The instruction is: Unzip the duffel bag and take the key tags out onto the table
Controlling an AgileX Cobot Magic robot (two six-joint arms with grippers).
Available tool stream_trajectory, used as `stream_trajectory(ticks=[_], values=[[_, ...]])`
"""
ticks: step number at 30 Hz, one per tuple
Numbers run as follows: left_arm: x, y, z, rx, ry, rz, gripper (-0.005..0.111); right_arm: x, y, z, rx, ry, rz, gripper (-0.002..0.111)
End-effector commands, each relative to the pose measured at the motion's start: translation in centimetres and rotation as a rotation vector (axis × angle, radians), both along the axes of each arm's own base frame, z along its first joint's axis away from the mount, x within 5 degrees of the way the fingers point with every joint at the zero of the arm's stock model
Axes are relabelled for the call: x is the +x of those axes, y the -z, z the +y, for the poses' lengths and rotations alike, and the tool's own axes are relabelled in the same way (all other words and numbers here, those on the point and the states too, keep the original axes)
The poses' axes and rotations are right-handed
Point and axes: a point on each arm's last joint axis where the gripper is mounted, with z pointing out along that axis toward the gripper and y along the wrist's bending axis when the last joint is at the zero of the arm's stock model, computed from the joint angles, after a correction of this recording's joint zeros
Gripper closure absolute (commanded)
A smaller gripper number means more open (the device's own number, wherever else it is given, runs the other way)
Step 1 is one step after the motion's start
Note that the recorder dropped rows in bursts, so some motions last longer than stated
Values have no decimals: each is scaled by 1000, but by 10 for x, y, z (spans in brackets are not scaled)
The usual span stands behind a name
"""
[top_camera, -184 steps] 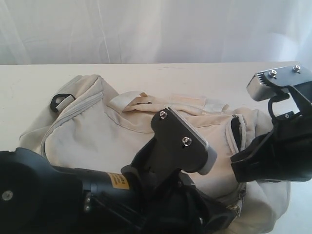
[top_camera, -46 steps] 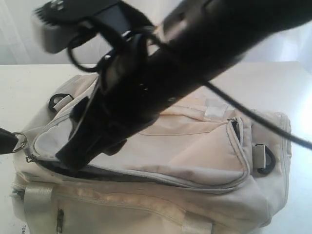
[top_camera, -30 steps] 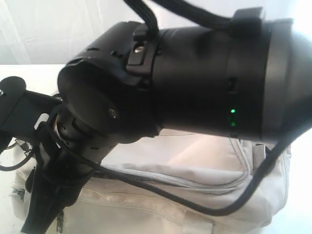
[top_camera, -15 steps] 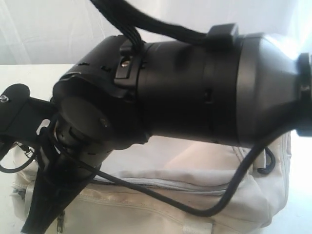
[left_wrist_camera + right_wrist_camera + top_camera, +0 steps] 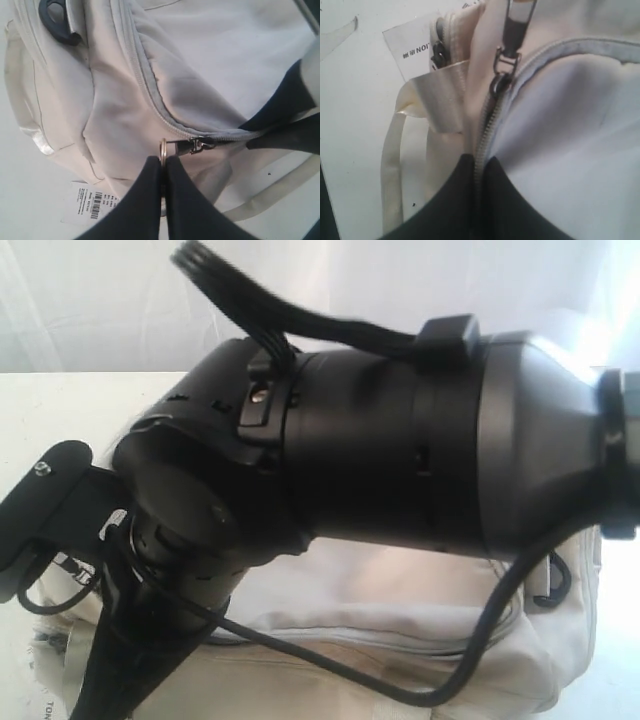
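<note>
The cream duffel bag (image 5: 400,640) lies on the white table (image 5: 60,400), mostly hidden in the exterior view behind my right arm (image 5: 400,440). In the left wrist view my left gripper (image 5: 162,159) is shut on the metal ring (image 5: 162,146) of the zipper pull, with the slider (image 5: 200,145) just beyond it on the grey zipper (image 5: 145,85). In the right wrist view my right gripper (image 5: 480,161) is shut on the bag's zipper edge (image 5: 487,125), below the slider (image 5: 502,70). The key tags are hidden.
A white barcode label (image 5: 90,205) hangs at the bag's end, also seen as a label (image 5: 415,50) in the right wrist view. A pale webbing strap (image 5: 392,170) lies on the table. A black D-ring (image 5: 57,15) sits on the bag.
My right arm has swung across in front of the exterior camera, and its gripper has closed on the zipper edge. The left gripper keeps its hold on the pull ring.
</note>
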Motion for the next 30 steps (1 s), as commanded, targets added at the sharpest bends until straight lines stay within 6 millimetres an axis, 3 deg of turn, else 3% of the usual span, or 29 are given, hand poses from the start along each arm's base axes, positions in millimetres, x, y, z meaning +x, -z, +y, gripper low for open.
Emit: stream_trajectory(ticks=[1, 10, 19, 30], values=[[14, -3, -1, 7, -5, 23, 107, -7, 14, -11, -85, 22, 63, 108], [46, -12, -5, 10, -17, 15, 107, -16, 19, -24, -59, 41, 63, 108], [66, -29, -8, 5, -21, -23, 107, -21, 26, -29, -43, 57, 93, 108], [101, -22, -11, -38, -90, -81, 107, -24, 26, -28, -16, 69, 119, 108]])
